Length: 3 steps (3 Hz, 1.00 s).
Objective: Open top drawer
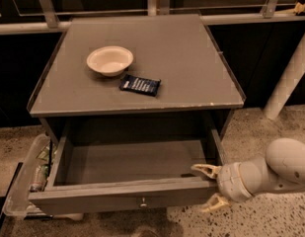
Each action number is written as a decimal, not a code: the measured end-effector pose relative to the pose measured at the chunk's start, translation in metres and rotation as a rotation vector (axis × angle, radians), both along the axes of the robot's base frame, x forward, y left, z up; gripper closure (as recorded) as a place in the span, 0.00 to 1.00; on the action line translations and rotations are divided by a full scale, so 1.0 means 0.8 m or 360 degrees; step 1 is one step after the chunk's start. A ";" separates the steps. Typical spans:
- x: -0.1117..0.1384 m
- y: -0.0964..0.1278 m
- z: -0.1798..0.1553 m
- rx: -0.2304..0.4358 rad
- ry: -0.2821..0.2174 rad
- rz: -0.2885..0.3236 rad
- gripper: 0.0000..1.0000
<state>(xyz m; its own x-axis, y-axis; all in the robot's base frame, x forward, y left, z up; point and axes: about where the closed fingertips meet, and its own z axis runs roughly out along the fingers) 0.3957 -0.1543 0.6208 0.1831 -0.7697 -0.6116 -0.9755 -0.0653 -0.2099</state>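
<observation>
The drawer (117,194) of the grey cabinet is pulled out towards me. Its inside looks empty, and its small round metal knob (142,201) sits at the centre of the front panel. My gripper (209,186) is at the drawer's front right corner. Its cream fingers are spread open, one finger (205,170) above the panel's top edge and the other below it. They hold nothing.
A cream bowl (110,59) and a dark blue snack packet (139,85) lie on the cabinet top (181,53). A clear plastic bin (27,181) with items stands on the floor at the left. A white post (290,73) rises at the right.
</observation>
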 end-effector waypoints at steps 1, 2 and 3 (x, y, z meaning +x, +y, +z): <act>0.001 0.000 0.004 0.0000 0.0000 0.0000 0.61; -0.028 0.020 0.028 0.0037 -0.0065 0.0028 0.84; -0.028 0.020 0.028 0.0037 -0.0065 0.0028 0.83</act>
<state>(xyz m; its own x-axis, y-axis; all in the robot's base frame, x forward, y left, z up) 0.3732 -0.1383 0.6435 0.2218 -0.7516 -0.6213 -0.9649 -0.0773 -0.2510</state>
